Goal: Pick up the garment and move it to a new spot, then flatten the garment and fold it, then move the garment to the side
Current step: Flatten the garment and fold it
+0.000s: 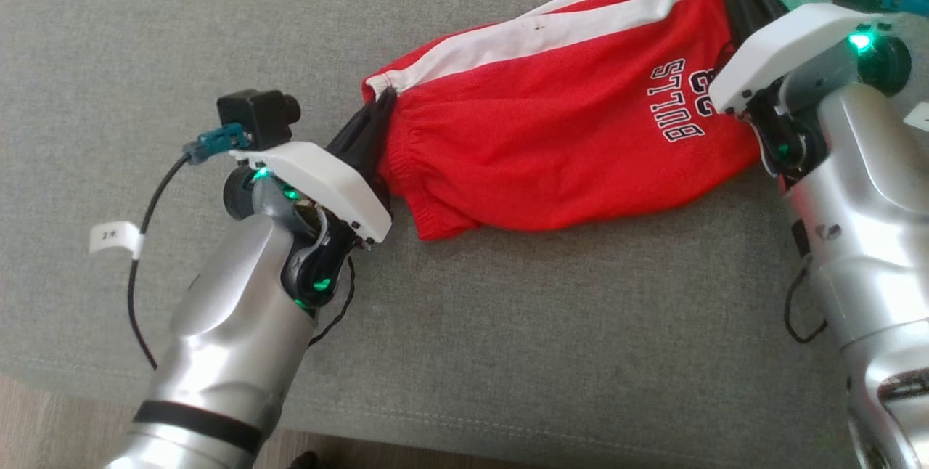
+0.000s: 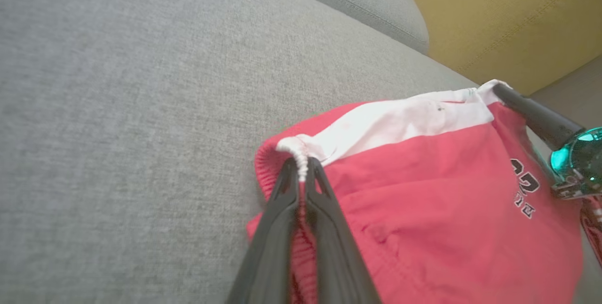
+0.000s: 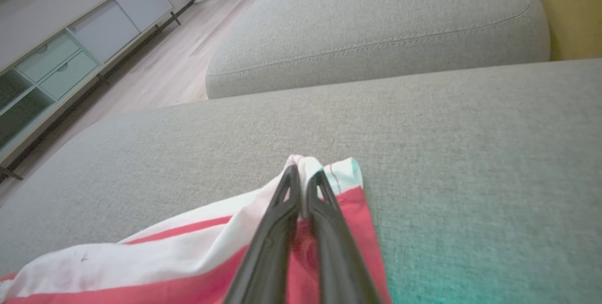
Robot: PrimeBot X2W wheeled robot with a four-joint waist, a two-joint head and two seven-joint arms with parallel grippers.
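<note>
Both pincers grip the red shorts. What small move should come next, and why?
Probably draw the pincers slightly apart. The left pincer grips the waistband end of the red Bulls shorts, the right pincer the hem end, and the cloth between lies wrinkled on the grey sofa cushion.

Carrier: a grey woven sofa seat [image 1: 508, 324], by which the garment is carried.
Lying on it: one garment [image 1: 551, 135], red shorts with a white side stripe and a black "BULLS" print, stretched out lengthwise and creased.
Contact: the garment's lower edge is seen against the fabric; whether its upper edge is raised off the seat cannot be told.
Near side of the garment: bare grey fabric.
Far side of the garment: more bare fabric, then a second grey cushion [image 3: 376, 26] with a stitched edge, set against the seat.
</note>
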